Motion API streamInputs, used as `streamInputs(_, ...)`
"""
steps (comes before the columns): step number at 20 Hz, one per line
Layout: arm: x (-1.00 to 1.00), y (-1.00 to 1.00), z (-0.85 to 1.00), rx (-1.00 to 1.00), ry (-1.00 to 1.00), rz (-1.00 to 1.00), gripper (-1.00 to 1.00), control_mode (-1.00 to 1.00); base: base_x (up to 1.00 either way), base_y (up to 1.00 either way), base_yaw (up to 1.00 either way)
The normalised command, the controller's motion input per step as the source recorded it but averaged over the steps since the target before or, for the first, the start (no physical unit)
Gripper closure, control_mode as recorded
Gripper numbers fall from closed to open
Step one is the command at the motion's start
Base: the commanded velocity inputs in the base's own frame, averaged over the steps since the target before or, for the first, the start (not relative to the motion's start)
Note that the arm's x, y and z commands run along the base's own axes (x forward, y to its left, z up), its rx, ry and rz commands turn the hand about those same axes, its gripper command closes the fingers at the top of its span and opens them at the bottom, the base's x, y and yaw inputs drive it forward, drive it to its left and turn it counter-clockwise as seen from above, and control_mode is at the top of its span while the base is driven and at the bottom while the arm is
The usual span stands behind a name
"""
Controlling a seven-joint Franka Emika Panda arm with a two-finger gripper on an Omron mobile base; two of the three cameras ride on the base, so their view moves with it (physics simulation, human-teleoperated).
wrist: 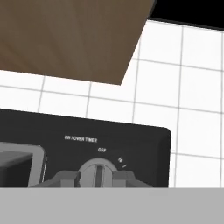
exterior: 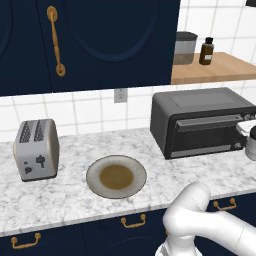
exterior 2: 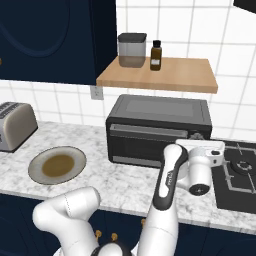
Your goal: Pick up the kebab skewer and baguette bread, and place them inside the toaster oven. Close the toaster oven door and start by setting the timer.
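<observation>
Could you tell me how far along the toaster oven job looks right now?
Mostly done: the plate is bare and the oven door is shut, though the food inside isn't discernible. In hand: the hand sits on the timer knob, its fingers at either side. Left: turning the knob off OFF.

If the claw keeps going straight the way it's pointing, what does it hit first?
The toaster oven's timer knob: the claw already has a fingertip on either side of it, apparently closed on it. Behind it is the toaster oven control panel.

At frame right, the dark grey box-shaped toaster oven (exterior: 202, 121) stands closed on the marbled white bench (exterior: 60, 197); a round brown-centred plate (exterior: 116, 176) lies at centre.
</observation>
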Motion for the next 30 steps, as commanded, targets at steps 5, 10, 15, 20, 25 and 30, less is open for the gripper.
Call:
streamInputs(5,0.05,0.02,0.00,-0.05,-0.02,0.00,1.00,-1.00,0.00,0.00,0.00)
streamInputs(10,0.07,0.03,0.00,-0.01,0.00,0.01,1.00,-1.00,0.00,0.00,0.00)
streamInputs(15,0.10,0.07,0.06,0.00,0.00,0.03,1.00,-1.00,0.00,0.00,0.00)
streamInputs(20,0.14,0.06,0.07,0.03,0.01,0.00,1.00,-1.00,0.00,0.00,0.00)
streamInputs(25,0.18,0.08,0.06,0.10,0.03,0.00,1.00,-1.00,0.00,0.00,0.00)
streamInputs(30,0.16,0.10,0.01,0.14,0.01,0.00,1.00,-1.00,0.00,0.00,0.00)
